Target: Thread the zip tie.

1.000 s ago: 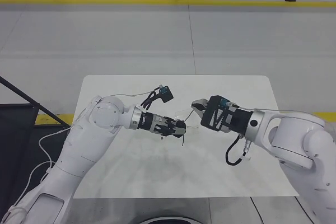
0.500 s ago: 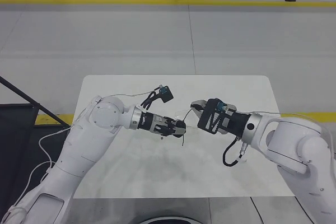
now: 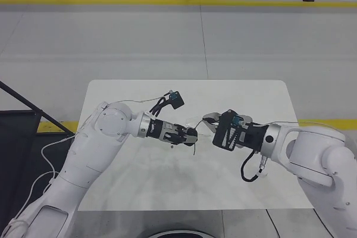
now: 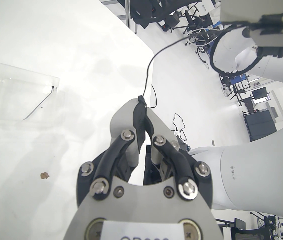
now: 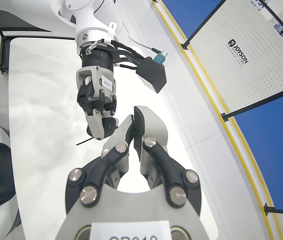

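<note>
Zip tie (image 4: pixel 147 76), thin and black, is clamped by one end in the left end effector (image 4: pixel 141 104), held above the white desk (image 4: pixel 56 26). Its strap runs lengthwise out from the fingertips, then bends toward the right arm. The left wrist view adds a second zip tie (image 4: pixel 40 104) lying flat in one clear tray (image 4: pixel 3 88). In the right wrist view, the right end effector (image 5: pixel 134 117) has its fingers pressed together.
</note>
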You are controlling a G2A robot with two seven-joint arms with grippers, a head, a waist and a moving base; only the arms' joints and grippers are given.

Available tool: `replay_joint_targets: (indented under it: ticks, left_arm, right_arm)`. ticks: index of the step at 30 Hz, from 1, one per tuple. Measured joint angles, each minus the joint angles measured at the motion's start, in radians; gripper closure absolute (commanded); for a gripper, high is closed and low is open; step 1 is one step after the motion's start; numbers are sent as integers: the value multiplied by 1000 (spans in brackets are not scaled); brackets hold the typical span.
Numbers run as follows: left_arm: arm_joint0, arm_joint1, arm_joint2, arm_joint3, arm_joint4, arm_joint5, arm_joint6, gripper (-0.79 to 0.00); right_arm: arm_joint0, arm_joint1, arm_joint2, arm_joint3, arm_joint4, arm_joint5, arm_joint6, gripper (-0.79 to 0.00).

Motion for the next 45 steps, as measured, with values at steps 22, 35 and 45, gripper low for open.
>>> replay_joint_targets:
  ticks: [22,35,45]
  left_arm:
    - [0,0,0,0,0,0,0,0]
    - [0,0,0,0,0,0,0,0]
    - [0,0,0,0,0,0,0,0]
  right_arm:
    - [-43,17,-10,-38,81,-150,62,0]
    - [-24,22,-35,-31,115,-149,109,0]
    - [-36,19,-28,-48,33,-57,63,0]
